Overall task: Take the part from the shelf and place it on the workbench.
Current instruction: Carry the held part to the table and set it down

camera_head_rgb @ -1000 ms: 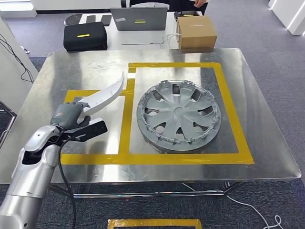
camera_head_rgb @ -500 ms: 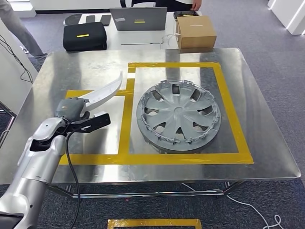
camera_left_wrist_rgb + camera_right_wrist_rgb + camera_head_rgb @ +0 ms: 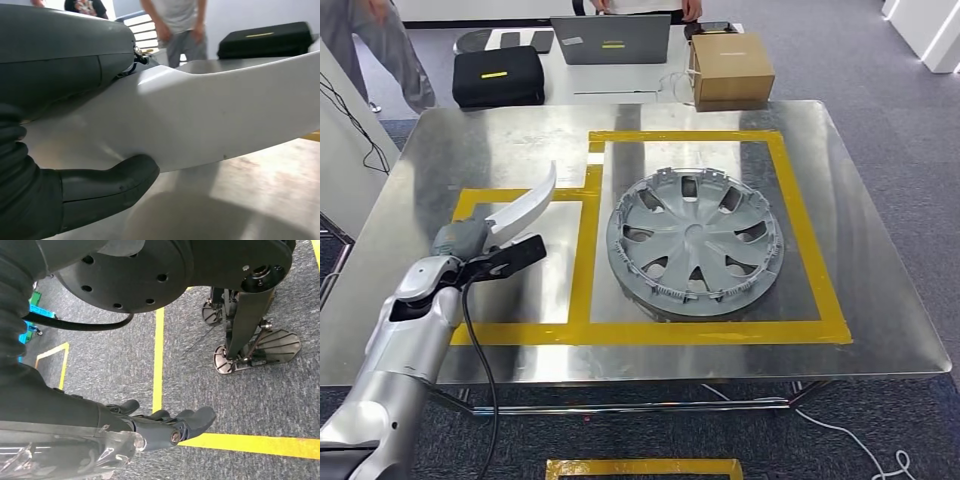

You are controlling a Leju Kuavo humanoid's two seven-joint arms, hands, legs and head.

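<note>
Dark fingers and the thumb of the left hand are gripping the curved white part (left-centre of the head view), above the smaller taped square on the workbench. The right hand is hanging with fingers loosely extended, holding nothing.

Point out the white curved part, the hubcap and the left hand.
white curved part (image 3: 522, 207): head view, mid-blade.
hubcap (image 3: 695, 241): head view, centre hub.
left hand (image 3: 475, 250): head view, grey back of hand.
</note>
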